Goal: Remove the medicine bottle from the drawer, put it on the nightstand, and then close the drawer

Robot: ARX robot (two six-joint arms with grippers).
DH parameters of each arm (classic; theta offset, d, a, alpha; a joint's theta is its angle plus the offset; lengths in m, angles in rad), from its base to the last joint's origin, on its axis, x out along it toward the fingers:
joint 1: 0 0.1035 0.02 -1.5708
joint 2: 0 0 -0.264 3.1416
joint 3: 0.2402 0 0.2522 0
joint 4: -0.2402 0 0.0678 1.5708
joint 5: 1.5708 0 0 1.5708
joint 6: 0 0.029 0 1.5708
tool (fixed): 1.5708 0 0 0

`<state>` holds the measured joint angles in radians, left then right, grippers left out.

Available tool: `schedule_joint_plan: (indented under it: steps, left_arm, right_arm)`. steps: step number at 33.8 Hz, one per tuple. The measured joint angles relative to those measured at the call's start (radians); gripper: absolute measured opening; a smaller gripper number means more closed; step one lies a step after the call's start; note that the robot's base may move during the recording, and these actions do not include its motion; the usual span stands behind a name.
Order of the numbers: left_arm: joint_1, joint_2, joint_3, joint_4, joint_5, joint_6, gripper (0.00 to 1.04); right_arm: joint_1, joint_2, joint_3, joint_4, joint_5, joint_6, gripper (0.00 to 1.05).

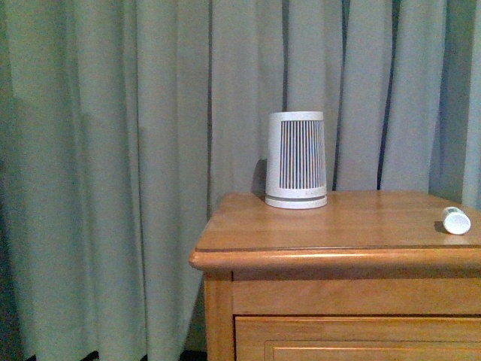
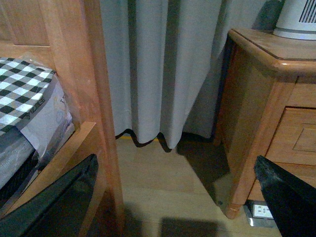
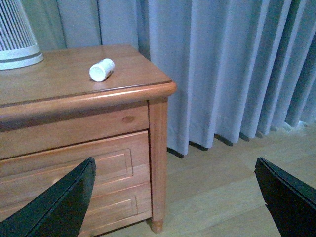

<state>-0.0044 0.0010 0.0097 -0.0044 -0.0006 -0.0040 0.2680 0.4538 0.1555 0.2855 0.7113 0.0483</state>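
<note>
the medicine bottle [image 3: 101,69] lies on its side on the nightstand [image 3: 59,79], beside the ribbed container [image 1: 296,159]; probably light, rolls easily, grip across its body. both grippers' jaws wide, empty.

In the front view the nightstand [image 1: 301,226] runs off the right and bottom edges; only the top strip of the drawer [image 1: 361,338] front shows, and its knob is out of frame. The medicine bottle [image 1: 456,220] lies on its side at the far right edge, its label too small to read. Neither arm appears there.

In the left wrist view only the tips of two dark fingers [image 2: 54,202] enter from the bottom corners. The ribbed container [image 2: 296,19] is cut to its base, and print on the plastic-wrapped bundle [image 2: 44,113] on the bed is blurred.

In the right wrist view the fingers [image 3: 54,207] cover part of the drawer fronts, and the nightstand's left side is cut off.
</note>
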Motion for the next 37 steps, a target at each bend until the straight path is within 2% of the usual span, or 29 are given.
schedule_joint_plan:
  steps: [4, 6, 12, 15, 18, 21, 23, 27, 30, 32, 37]
  left_arm:
    - [0.0, 0.0, 0.0, 0.0, 0.0, 0.0, 0.98]
    - [0.0, 0.0, 0.0, 0.0, 0.0, 0.0, 0.98]
    - [0.0, 0.0, 0.0, 0.0, 0.0, 0.0, 0.98]
    - [0.0, 0.0, 0.0, 0.0, 0.0, 0.0, 0.98]
    - [0.0, 0.0, 0.0, 0.0, 0.0, 0.0, 0.98]
    - [0.0, 0.0, 0.0, 0.0, 0.0, 0.0, 0.98]
    - [0.0, 0.0, 0.0, 0.0, 0.0, 0.0, 0.98]
    - [0.0, 0.0, 0.0, 0.0, 0.0, 0.0, 0.98]
    - [0.0, 0.0, 0.0, 0.0, 0.0, 0.0, 0.98]
    - [0.0, 0.0, 0.0, 0.0, 0.0, 0.0, 0.98]
    - [0.0, 0.0, 0.0, 0.0, 0.0, 0.0, 0.98]
  right_arm:
    - [0.085, -0.172, -0.036, -0.166, 0.08, 0.004, 0.98]
    - [0.106, -0.222, -0.051, -0.22, 0.09, 0.004, 0.98]
    - [0.118, -0.258, -0.06, -0.243, 0.089, 0.006, 0.98]
    - [-0.003, -0.343, -0.08, -0.274, -0.282, -0.021, 0.82]
    - [-0.069, -0.37, -0.082, -0.275, -0.461, -0.027, 0.71]
    - [-0.114, -0.386, -0.087, -0.282, -0.577, -0.036, 0.58]
    - [-0.218, -0.399, -0.098, -0.288, -0.694, -0.04, 0.45]
    - [-0.26, -0.405, -0.107, -0.288, -0.701, -0.041, 0.29]
    - [-0.263, -0.44, -0.138, -0.287, -0.709, -0.042, 0.1]
    - [-0.264, -0.443, -0.143, -0.288, -0.709, -0.043, 0.02]
    - [-0.265, -0.447, -0.143, -0.288, -0.709, -0.044, 0.03]
